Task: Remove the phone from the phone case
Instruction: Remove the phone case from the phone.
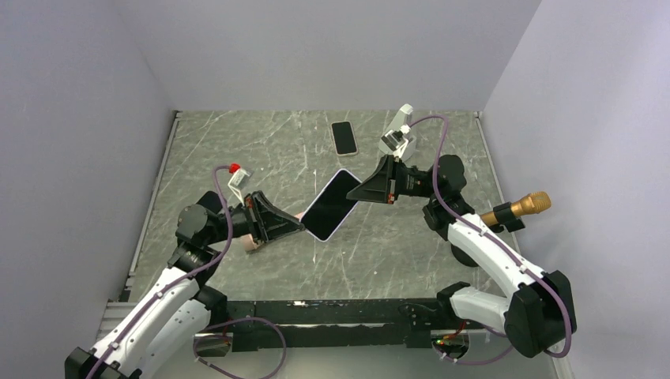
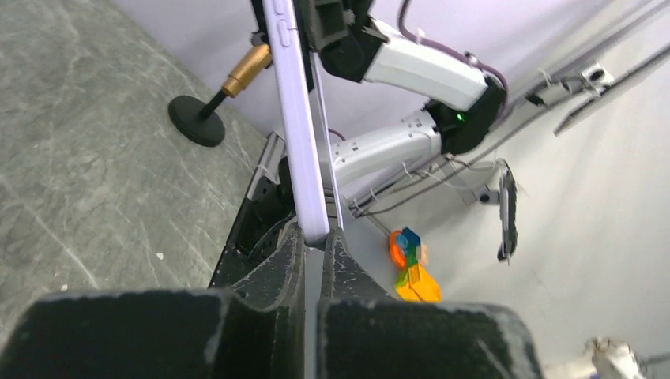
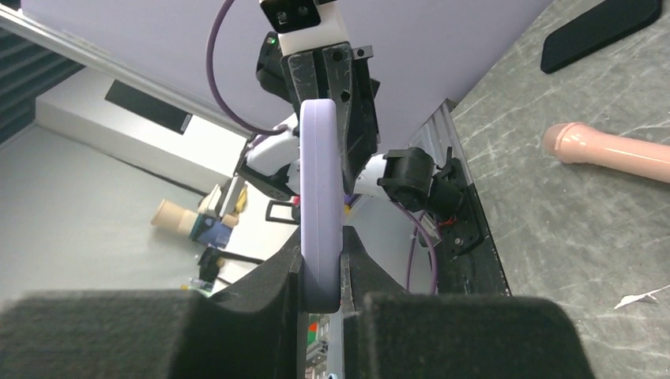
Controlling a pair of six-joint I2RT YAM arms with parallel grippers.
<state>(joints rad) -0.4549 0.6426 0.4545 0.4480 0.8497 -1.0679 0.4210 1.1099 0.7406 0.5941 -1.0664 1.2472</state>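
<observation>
Phone [image 1: 330, 207] sits in the phone case [image 3: 320, 181], dark screen facing up in the top view. The pair is lifted off the table [image 1: 237, 142] and hangs mid-table between the two arms, running diagonally from lower left to upper right.

Left gripper [image 1: 299, 227] is clamped narrow on the lower-left end of the phone case. In the left wrist view both fingers [image 2: 288, 260] pinch the lilac edge, which rises away from them edge-on. A thinner pale strip runs along the case's right side there; cannot tell if it is the phone's edge or part of the case.

Right gripper [image 1: 357, 192] is clamped narrow on the upper-right end. In the right wrist view the lilac case stands edge-on between the pads, with the left arm's fingers gripping the far end. Cannot tell from any view whether the phone has lifted out of the case at all.

Second phone [image 1: 344, 138], black, lies flat on the table at the far side, well apart from the held one. Microphone [image 1: 521, 208] with a gold head stands at the right edge, by the right arm. Pink handle [image 3: 616, 154] lies on the table, near the left gripper in the top view. Small white scrap [image 3: 636, 300] lies on the table, seen in the right wrist view.
</observation>
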